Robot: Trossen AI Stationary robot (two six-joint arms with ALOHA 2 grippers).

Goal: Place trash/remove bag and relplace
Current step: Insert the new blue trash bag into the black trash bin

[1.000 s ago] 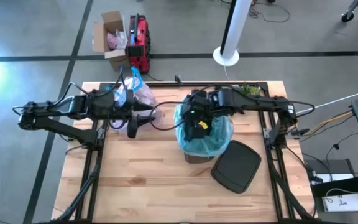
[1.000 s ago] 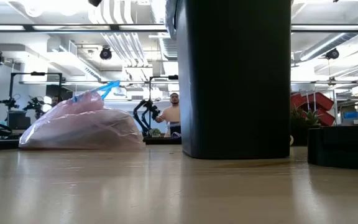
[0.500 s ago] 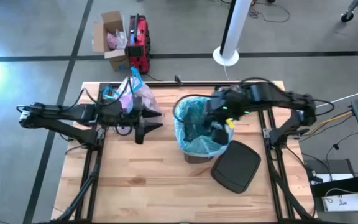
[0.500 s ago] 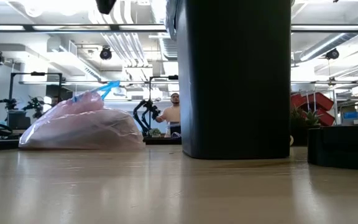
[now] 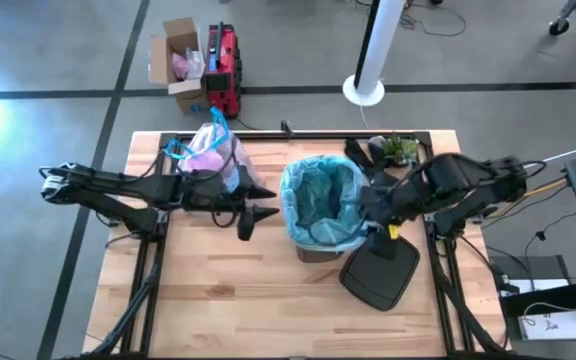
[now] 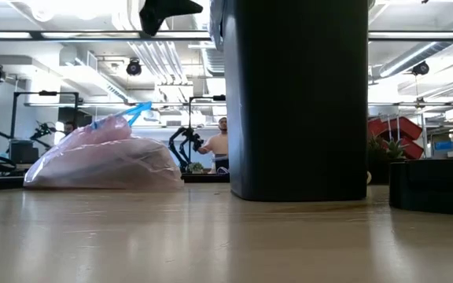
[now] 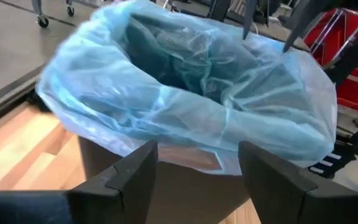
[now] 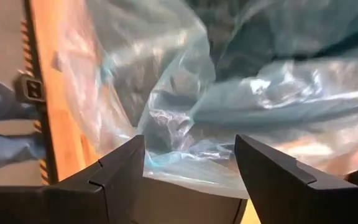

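High view shows the light blue bag lining the bin, both sets of fingers released and empty beside it. Best next: tuck its loose rim evenly around the bin, I judge.

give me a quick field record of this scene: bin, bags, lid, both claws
bin: dark, upright, mid-table
blue bag: lining the bin, folded over its rim
pink bag: tied, lying at the table's far left
lid: flat on the table, beside the bin
left claw: open, left of the bin, holding nothing
right claw: open, at the bin's right rim, holding nothing
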